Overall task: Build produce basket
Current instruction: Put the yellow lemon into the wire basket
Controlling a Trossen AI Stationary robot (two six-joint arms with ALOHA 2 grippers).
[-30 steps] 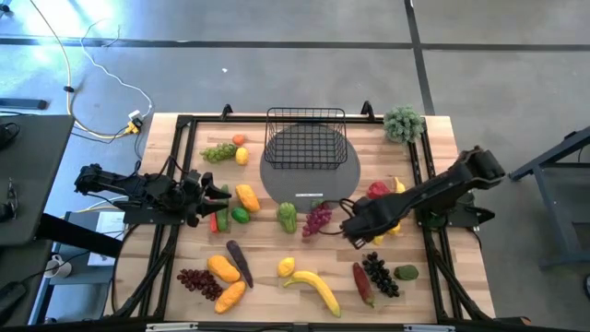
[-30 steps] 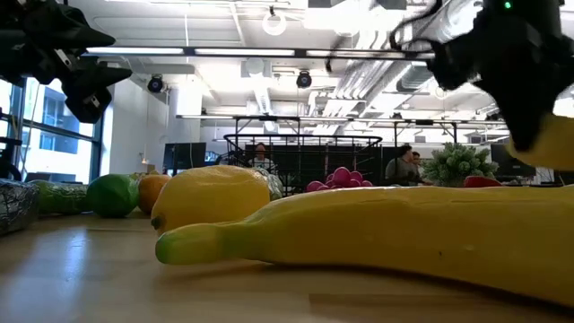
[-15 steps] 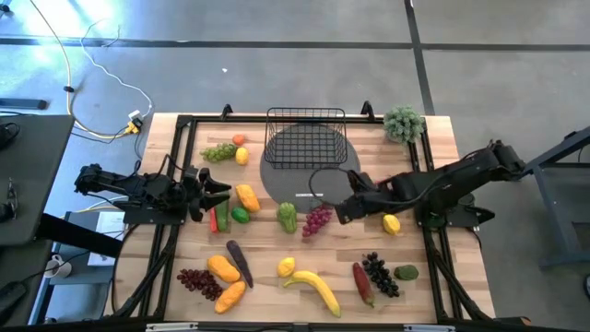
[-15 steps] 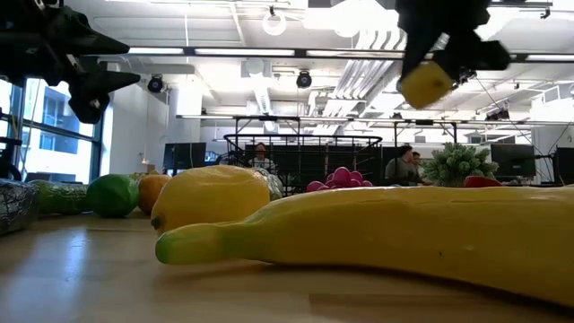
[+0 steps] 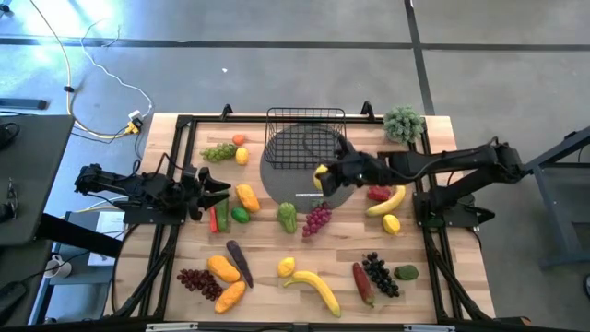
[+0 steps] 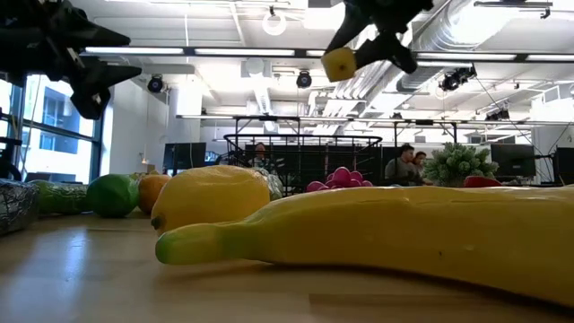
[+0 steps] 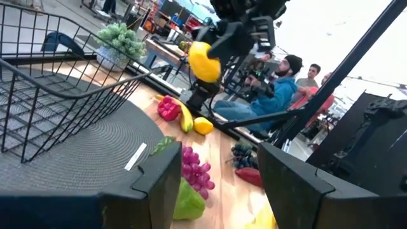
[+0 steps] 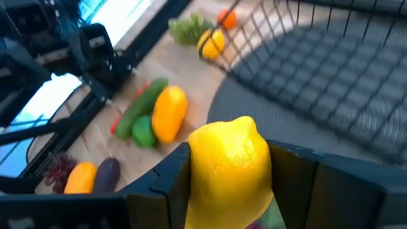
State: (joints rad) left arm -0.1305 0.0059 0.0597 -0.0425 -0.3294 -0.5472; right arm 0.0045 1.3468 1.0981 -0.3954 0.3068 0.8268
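Left arm raised over table's left side, left gripper [image 5: 214,189] well left of grey disc [image 5: 286,180], jaws apart, holding nothing. Orange fruit [image 5: 247,197] on table below its fingertips. Basket [image 5: 306,138] upright on disc's far half. Right arm reaches in from right, extended nearly level; right gripper [image 5: 324,176] raised over disc's near-right part, just short of basket, jaws clamped on lemon [image 5: 320,175]. White label on disc [image 5: 307,195], writing unreadable. Other produce scattered around disc.
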